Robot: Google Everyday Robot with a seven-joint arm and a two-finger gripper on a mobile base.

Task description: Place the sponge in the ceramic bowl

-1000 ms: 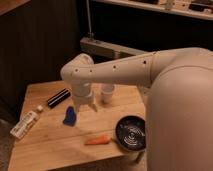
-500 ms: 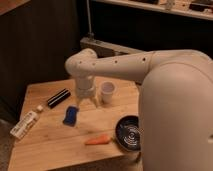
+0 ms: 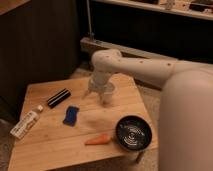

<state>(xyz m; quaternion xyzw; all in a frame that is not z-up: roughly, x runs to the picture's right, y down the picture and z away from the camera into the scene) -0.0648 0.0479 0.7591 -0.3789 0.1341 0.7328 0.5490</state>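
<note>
A plastic bottle (image 3: 27, 124) is lying on its side near the left edge of the wooden table (image 3: 50, 150). Just right of it and farther back, a black bar (image 3: 58, 97) is lying at a slant. The sponge (image 3: 71, 115) is resting flat on the boards in front of that bar, touching nothing and well apart from my gripper.

I am holding my gripper (image 3: 99, 97) well above the back middle of the table, pointing down, up and to the right of the sponge. It is part open. It is carrying nothing blue. A small white cup (image 3: 109, 91) is standing on the table, and I cannot tell whether it and my gripper are touching.

In front of that, an orange carrot (image 3: 97, 140) is lying near the front edge, its thick end pointing at the ceramic bowl (image 3: 133, 134). The bowl is sitting at the front right corner with nothing in it. My white arm (image 3: 150, 70) is reaching in from the right.
</note>
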